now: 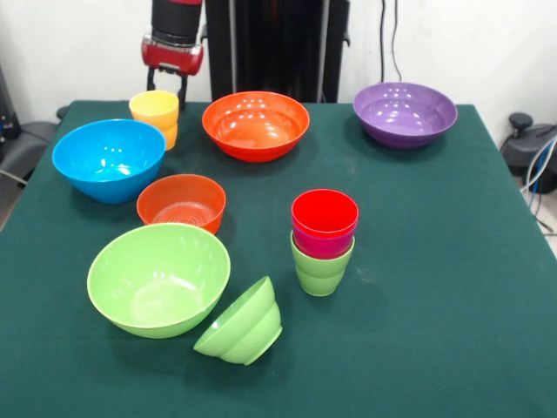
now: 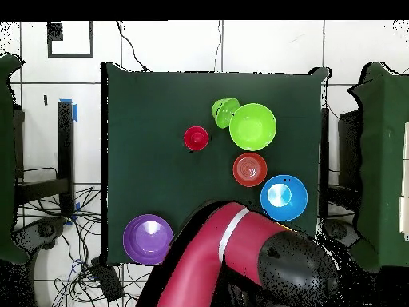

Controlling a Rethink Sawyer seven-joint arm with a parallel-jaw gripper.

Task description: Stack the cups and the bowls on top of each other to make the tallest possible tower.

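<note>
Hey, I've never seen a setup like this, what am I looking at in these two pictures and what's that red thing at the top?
The red thing is a robot arm; its gripper hangs just behind the yellow cup, holding nothing that I can see. One picture looks across the green table toward the robot; the other looks straight down, where the arm hides part of the table. On the table lie large bowls: blue, orange, purple and light green. There is also a small orange-red ribbed bowl, a small green bowl tipped on its side, and a short stack of cups: red on top, pink, green below.
</note>
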